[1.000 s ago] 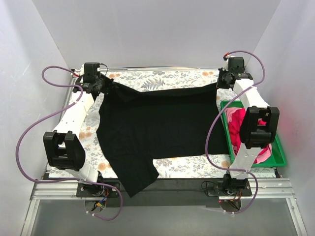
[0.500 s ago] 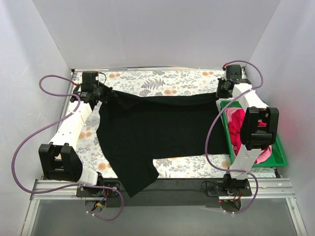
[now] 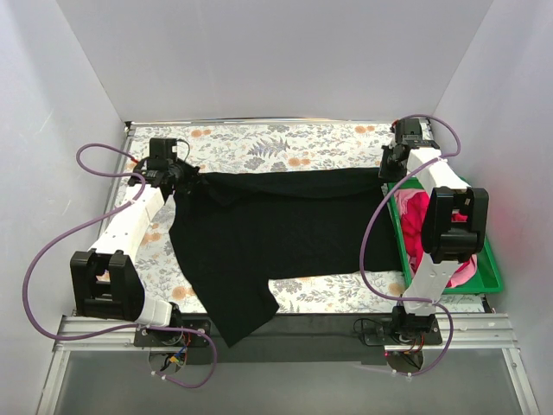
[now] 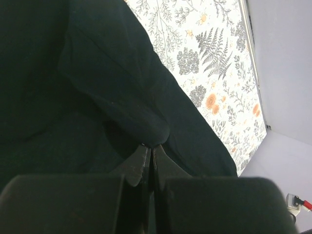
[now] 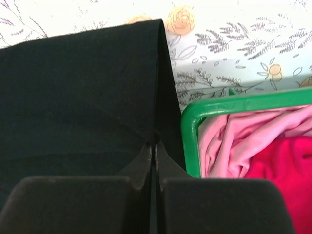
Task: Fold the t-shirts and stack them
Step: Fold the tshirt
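Pinching black t-shirt [image 3: 276, 229] far edge at both ends, L gripper [image 4: 148, 152] clamped on fold, R gripper [image 5: 155, 139] clamped on corner beside green crate [image 5: 234, 105], shirt spread on floral table [image 3: 285, 145], pinkish-red t-shirt [image 3: 416, 216] in crate.

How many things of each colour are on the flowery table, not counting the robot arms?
Black: 1, the black t-shirt
Green: 1, the green crate
Light pink: 1, the light pink garment in the crate
Pinkish-red: 1, the pinkish-red garment in the crate
Total: 4
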You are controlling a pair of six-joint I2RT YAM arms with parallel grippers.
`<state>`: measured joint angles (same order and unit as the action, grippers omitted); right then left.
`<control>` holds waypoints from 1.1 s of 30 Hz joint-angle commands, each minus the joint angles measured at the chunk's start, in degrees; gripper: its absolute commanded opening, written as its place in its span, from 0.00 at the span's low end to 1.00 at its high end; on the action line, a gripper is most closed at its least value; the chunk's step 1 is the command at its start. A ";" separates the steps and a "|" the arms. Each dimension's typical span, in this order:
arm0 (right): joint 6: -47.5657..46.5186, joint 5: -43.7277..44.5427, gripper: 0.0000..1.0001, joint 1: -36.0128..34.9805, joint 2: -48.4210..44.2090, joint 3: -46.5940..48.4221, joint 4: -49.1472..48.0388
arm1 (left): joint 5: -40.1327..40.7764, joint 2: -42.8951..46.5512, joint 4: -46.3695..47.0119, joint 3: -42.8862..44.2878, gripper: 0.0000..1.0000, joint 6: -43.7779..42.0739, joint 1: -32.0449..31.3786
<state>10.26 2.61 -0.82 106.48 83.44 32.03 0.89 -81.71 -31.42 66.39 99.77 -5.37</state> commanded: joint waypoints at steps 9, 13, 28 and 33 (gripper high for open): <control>1.25 -1.91 0.25 0.20 0.75 -0.65 2.77 | -0.80 3.67 0.22 -1.61 0.00 0.96 0.36; 1.43 -2.17 0.37 0.21 -0.30 -0.29 2.95 | -2.45 4.02 0.22 -3.19 0.00 0.87 0.36; -2.61 -11.75 0.46 -9.52 -7.60 -3.63 -1.53 | -2.83 9.82 0.04 -13.30 0.09 -0.36 0.27; -2.09 -13.07 0.46 -15.43 -7.51 -5.56 -3.72 | 4.99 8.59 1.18 -14.01 0.17 -6.24 0.27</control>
<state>8.80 -7.75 -13.89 100.53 79.59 30.94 0.38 -73.93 -31.40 52.51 97.65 -5.37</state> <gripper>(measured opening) 0.459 0.159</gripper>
